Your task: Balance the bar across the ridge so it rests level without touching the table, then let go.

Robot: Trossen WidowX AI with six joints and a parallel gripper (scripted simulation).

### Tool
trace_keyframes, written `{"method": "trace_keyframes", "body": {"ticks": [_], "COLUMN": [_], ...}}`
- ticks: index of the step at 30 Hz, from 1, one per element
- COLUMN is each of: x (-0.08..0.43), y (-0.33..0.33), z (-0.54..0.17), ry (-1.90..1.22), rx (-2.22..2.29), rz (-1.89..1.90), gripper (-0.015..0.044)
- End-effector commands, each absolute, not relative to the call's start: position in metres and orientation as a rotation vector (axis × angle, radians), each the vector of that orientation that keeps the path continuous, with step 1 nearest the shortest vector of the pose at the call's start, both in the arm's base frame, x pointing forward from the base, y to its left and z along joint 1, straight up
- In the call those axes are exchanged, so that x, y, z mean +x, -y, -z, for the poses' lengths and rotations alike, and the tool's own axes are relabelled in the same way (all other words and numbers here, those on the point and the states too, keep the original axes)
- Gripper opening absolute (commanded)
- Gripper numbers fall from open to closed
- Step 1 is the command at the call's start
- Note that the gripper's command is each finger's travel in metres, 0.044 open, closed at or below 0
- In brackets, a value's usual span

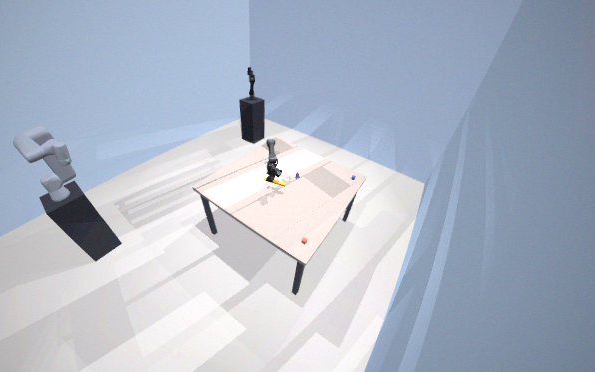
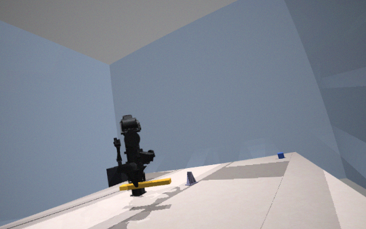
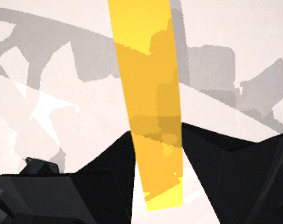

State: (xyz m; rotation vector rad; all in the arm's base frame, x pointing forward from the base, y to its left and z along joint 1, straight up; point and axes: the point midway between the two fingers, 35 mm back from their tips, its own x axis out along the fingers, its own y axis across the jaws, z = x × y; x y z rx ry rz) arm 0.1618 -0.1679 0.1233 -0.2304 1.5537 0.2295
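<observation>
In the exterior view, the yellow bar [image 1: 279, 183] [image 2: 158, 183] [image 3: 152, 90] hung above the counter [image 1: 262, 212] [image 2: 226, 203] [image 3: 22, 120], apart from the ridge [image 1: 297, 176] [image 2: 190, 178], its longer part reaching out from our end effector [image 1: 270, 178] [image 2: 136, 184] [image 3: 156, 132] on the ridge's side. We had it clamped off-centre, fingers pointing down, so our release would need the bar's middle, not our grip, over the crest.

Arm [image 1: 271, 151] [image 2: 131, 144]: dark, charcoal to black; rounded, blocky joint housings, one slim grey link seen from above. Hand [image 1: 271, 178] [image 2: 137, 184] [image 3: 156, 132]: matte black, angular fingers, broad at the base, tapering to narrow tips.
</observation>
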Motion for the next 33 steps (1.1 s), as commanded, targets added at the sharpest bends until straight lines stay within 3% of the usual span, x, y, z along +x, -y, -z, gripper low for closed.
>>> {"method": "trace_keyframes", "body": {"ticks": [1, 14, 33], "x": [0.161, 0.16, 0.206], "y": [0.168, 0.163, 0.115], "z": [-0.14, -0.161, -0.162], "ry": [-1.546, -1.546, -1.521], "rx": [-0.24, -0.245, -0.395], "rz": [-0.214, -0.219, -0.372], "gripper": [0.0, 0.0, 0.0]}}
